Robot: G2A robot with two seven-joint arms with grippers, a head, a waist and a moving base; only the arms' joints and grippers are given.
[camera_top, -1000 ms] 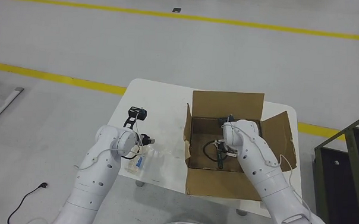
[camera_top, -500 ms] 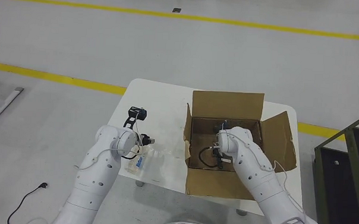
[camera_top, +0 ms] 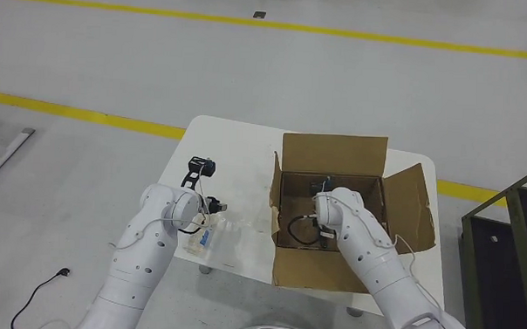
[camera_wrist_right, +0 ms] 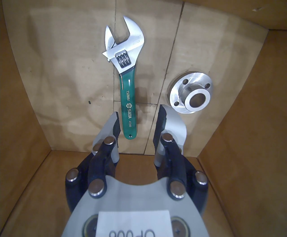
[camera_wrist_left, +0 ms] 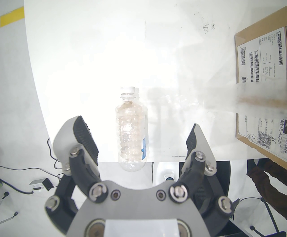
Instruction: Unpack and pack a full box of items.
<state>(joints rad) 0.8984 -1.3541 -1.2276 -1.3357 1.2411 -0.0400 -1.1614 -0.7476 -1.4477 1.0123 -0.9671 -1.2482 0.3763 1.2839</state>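
An open cardboard box [camera_top: 334,151] stands on the right part of the white table [camera_top: 238,137]. On the box floor lie a green-handled adjustable wrench [camera_wrist_right: 126,89] and a round metal flange [camera_wrist_right: 190,92]. My right gripper [camera_wrist_right: 139,114] hangs open inside the box, just above the end of the wrench handle, which lies nearer one finger. The flange sits just beyond the other finger. A clear plastic bottle [camera_wrist_left: 132,132] lies on its side at the table's front left edge [camera_top: 201,239]. My left gripper [camera_wrist_left: 138,128] is open above it, one finger on each side.
The box walls [camera_wrist_right: 242,116] close in around the right gripper. The box's outer side with labels [camera_wrist_left: 260,67] stands to one side of the bottle. The bottle's base reaches the table edge [camera_wrist_left: 170,159]. A small black thing [camera_top: 199,168] shows beyond the left arm.
The right arm has shifted a little to the left and toward the near side inside the box. The left arm and the bottle have stayed put.
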